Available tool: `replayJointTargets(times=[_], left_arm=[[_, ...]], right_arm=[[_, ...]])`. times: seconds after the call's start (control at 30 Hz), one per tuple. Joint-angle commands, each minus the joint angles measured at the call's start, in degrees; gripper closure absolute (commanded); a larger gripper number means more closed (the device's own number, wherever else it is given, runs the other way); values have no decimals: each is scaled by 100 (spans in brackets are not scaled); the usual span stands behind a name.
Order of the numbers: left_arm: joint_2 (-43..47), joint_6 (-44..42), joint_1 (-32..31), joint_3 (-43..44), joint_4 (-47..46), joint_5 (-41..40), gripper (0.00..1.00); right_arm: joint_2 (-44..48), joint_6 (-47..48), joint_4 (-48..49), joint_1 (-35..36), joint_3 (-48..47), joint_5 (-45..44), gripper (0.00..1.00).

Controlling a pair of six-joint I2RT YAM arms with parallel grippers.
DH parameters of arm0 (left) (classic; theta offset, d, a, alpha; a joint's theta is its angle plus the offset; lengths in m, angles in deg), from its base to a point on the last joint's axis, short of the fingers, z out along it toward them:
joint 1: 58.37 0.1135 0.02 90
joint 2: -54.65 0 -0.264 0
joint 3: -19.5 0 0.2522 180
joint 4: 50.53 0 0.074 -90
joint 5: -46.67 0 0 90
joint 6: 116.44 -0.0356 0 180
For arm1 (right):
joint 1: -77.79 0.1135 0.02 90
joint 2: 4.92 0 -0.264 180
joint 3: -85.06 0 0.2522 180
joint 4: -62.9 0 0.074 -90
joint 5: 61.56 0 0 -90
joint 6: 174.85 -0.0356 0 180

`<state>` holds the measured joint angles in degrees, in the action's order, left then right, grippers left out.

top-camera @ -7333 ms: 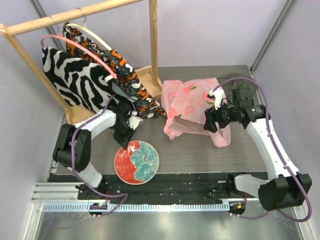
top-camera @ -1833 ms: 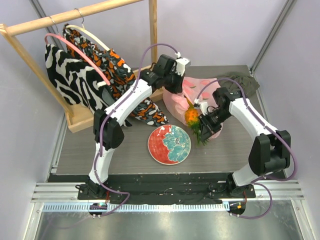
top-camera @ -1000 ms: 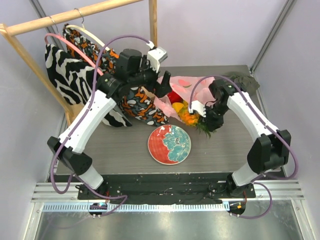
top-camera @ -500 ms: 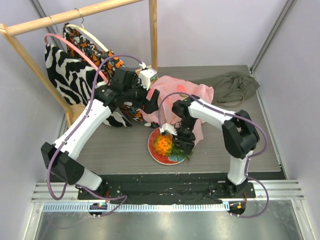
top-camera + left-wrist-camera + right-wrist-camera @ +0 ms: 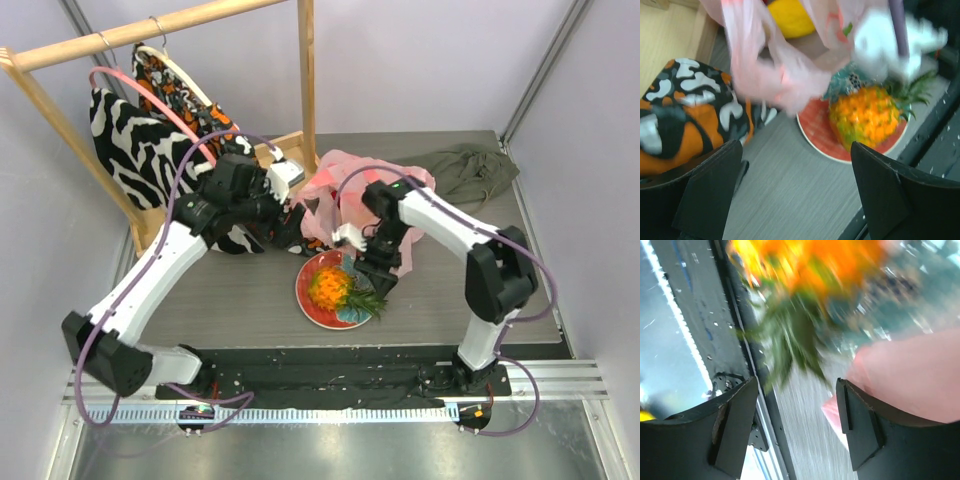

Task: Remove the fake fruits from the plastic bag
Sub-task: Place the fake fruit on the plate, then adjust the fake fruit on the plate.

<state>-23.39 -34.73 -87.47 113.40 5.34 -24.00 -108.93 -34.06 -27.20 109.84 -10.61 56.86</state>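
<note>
Leave the pineapple [image 5: 330, 287] lying on the plate [image 5: 305, 306]; lift the right gripper [image 5: 372, 268], fingers spread and empty, clear of its leaves; close the left gripper [image 5: 292, 218], likewise spread wide, on the bag [image 5: 345, 185] just beyond; tip gently to free the yellow fruit [image 5: 790, 17] inside.

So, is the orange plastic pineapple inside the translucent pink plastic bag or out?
Out. The pineapple lies on the round red-and-teal plate, outside the bag.

Left gripper [image 5: 796, 150] fingers spread, nothing between. Pineapple [image 5: 867, 117] on plate [image 5: 812, 132] past the right finger — pink bag [image 5: 775, 70] hangs beyond the gap, patterned cloth [image 5: 690, 115] past the left finger.
</note>
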Motion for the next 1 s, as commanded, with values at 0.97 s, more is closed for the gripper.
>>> replayJointTargets(times=[0.97], left_arm=[[-3418,-2088,-3726,1003,-863,-1887,5]], right_arm=[[1260,-2266,1103,-2889,-923,427,27]])
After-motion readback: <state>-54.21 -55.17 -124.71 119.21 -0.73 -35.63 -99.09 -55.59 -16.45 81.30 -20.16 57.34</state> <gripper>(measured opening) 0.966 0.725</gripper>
